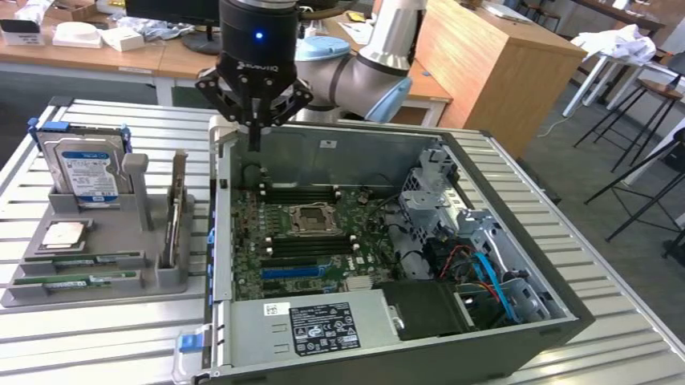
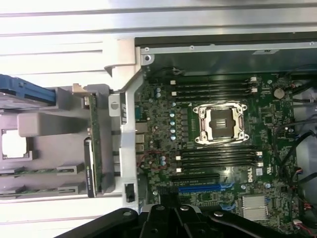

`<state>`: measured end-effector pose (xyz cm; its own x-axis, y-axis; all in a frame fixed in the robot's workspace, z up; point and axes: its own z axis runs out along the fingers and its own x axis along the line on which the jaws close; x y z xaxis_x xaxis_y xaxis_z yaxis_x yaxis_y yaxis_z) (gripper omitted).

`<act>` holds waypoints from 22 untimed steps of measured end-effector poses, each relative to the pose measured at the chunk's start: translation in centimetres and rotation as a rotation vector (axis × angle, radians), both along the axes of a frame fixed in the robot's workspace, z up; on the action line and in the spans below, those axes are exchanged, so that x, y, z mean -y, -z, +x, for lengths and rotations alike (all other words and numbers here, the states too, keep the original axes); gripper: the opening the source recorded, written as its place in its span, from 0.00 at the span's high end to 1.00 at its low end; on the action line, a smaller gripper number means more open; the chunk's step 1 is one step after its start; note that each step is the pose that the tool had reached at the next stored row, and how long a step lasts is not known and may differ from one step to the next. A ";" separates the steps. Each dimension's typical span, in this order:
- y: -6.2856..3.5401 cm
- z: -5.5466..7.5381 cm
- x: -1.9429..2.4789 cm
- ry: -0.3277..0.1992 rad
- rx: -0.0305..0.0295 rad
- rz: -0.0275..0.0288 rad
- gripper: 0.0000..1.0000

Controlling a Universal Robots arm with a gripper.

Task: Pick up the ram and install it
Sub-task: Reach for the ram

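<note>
- The ram (image 1: 77,281) (image 2: 34,190), a long, thin green circuit-board stick, stands on its long edge in a groove of the grey moulded parts holder (image 1: 107,303) on the exterior view's left. A second green stick (image 1: 91,261) rests in the groove just beside it, with a silver square processor chip (image 1: 64,234) beyond.
- The arm's black gripper (image 1: 255,147) hangs above the far corner of the open black computer case (image 1: 492,349). Its fingers are pinched together with nothing between them, well apart from the ram.
- Inside the case, the green motherboard (image 2: 163,124) shows rows of black memory slots (image 2: 213,87), seemingly empty, on either side of the open processor socket (image 2: 220,121).
- By my reading, the step in hand is the reach across to the holder; no pick has begun.
- Done well, that reach would have the jaws spread before any descent, squared to the stick's long edges and centred on its middle, so it lifts level.
- The neighbouring stick and the groove walls look to leave little room. A skewed approach could jam a finger on the holder or nudge the wrong stick.
</note>
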<state>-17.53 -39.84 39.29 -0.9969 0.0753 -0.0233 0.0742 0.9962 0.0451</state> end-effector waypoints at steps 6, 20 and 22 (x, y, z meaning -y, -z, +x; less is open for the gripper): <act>0.02 -2.0 -0.11 0.000 0.0000 0.0000 0.90; 0.10 -6.9 -0.29 0.002 0.0000 0.0000 0.90; 0.13 -7.4 -0.31 0.002 0.0001 0.0000 0.90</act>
